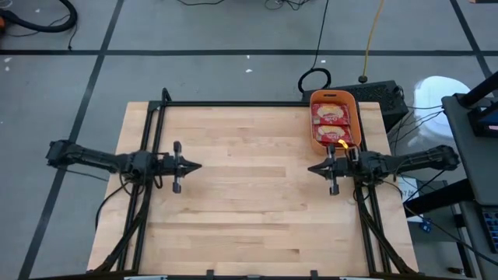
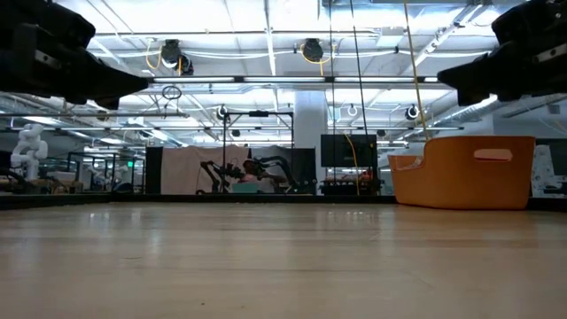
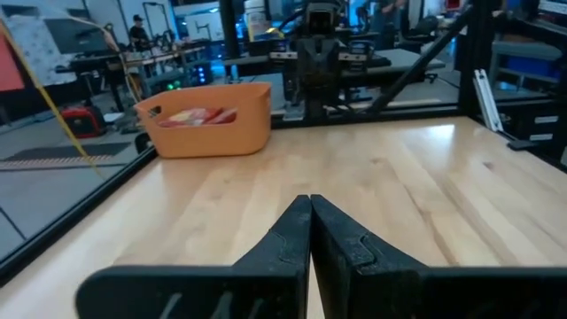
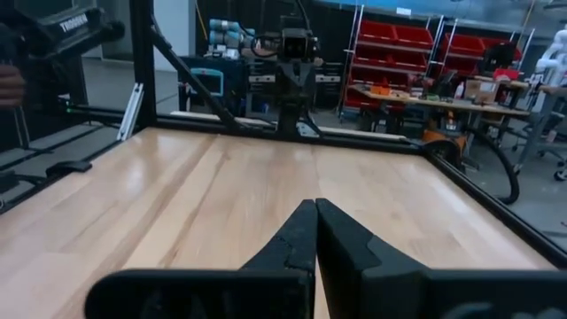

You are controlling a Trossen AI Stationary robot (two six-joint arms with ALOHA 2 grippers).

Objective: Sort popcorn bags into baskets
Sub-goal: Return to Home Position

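Popcorn bags [image 1: 331, 114] lie inside the orange basket [image 1: 313, 128] at the far right corner of the tabletop [image 1: 249, 210]. Left gripper [image 1: 196, 165] toward left edge, right gripper [image 1: 313, 168] toward right edge. Both jaws pressed together.

You have a pale wooden table [image 1: 249, 194] edged by a black metal frame [image 1: 233, 103]. Beyond its far edge, toward the right, a black cable [image 1: 315, 79] lies coiled on the grey floor [image 1: 194, 78], and a yellow cable [image 1: 372, 39] runs farther off. Black tape lines [image 1: 194, 53] cross the floor. In the room behind, you can see shelves of red bins [image 4: 416, 37] and a person [image 3: 138, 31] standing far off.
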